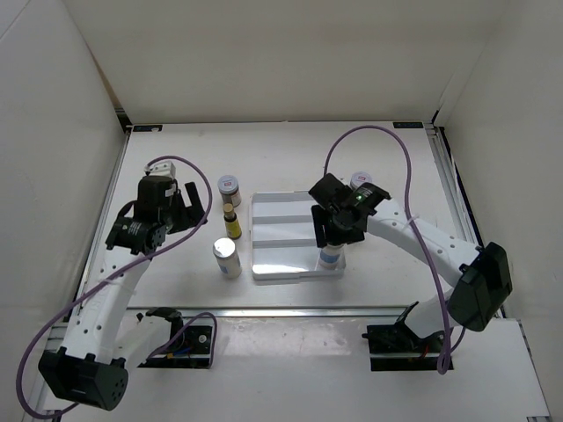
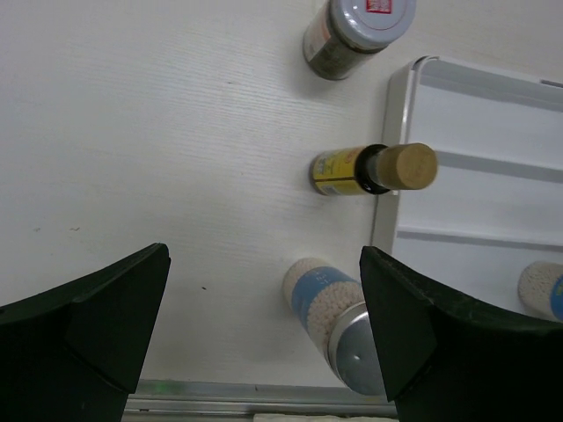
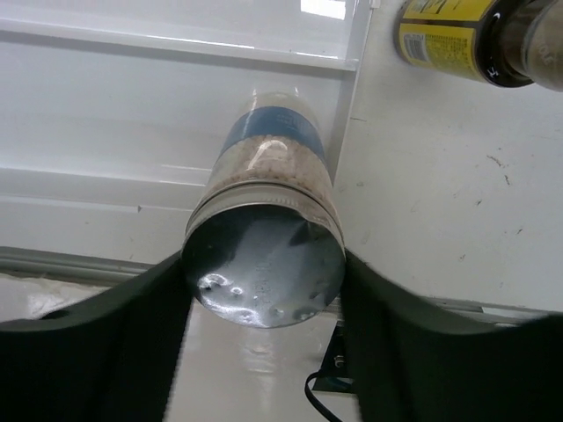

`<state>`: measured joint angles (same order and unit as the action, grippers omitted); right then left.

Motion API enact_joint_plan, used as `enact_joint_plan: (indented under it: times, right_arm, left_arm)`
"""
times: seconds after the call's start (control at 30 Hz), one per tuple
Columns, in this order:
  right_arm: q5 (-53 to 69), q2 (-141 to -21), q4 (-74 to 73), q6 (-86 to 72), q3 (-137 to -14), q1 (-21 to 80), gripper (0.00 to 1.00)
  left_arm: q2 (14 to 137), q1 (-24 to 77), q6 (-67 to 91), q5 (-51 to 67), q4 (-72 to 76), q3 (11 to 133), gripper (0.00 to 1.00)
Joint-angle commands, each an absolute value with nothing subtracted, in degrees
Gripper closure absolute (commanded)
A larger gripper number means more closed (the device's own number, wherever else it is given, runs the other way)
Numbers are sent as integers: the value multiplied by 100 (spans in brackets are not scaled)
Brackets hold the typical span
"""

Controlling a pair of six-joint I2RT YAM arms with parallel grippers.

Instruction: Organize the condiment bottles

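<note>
your right gripper [image 3: 264, 283] pinches a shaker [image 3: 273, 171] just under its silver top. it stands upright, base in the tray's [image 1: 281, 230] near right corner, just inside the rim; whether it rests there yet i can't tell. your left gripper [image 2: 264, 264] hangs spread wide and empty. a second shaker [image 1: 226, 258], yellow bottle [image 1: 231, 221] and jar [image 1: 230, 187] stand in a row between it and the tray, so the left arm is nearer them.

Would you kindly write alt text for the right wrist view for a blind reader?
The right gripper holds an upright silver-topped shaker in the white tray near its rim. A yellow dark-necked bottle sits outside the tray, top right.
</note>
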<state>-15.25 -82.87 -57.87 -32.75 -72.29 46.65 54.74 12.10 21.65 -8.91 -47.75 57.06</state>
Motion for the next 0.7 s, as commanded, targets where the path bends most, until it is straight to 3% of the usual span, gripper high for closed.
enact_joint_plan:
  times: [0.0, 0.1, 0.37, 0.67]
  right_arm:
    - [-1749, -8086, -5546, -3358, -7286, 4711, 25]
    - [-1749, -7937, -5546, -3305, -7286, 4711, 0]
    - [-2083, -7559, -5432, -3147, -7717, 4711, 0]
    - [-2083, -7445, -5379, -3085, -7682, 4711, 0]
  left_arm:
    - [4940, 1257, 2231, -387, -4579, 5871, 0]
    - [4948, 1309, 2372, -71, -4929, 6186, 0]
    - [5124, 1924, 2680, 553, -5265, 6231, 0]
    - [5765, 2715, 3163, -18, -5590, 5872, 0]
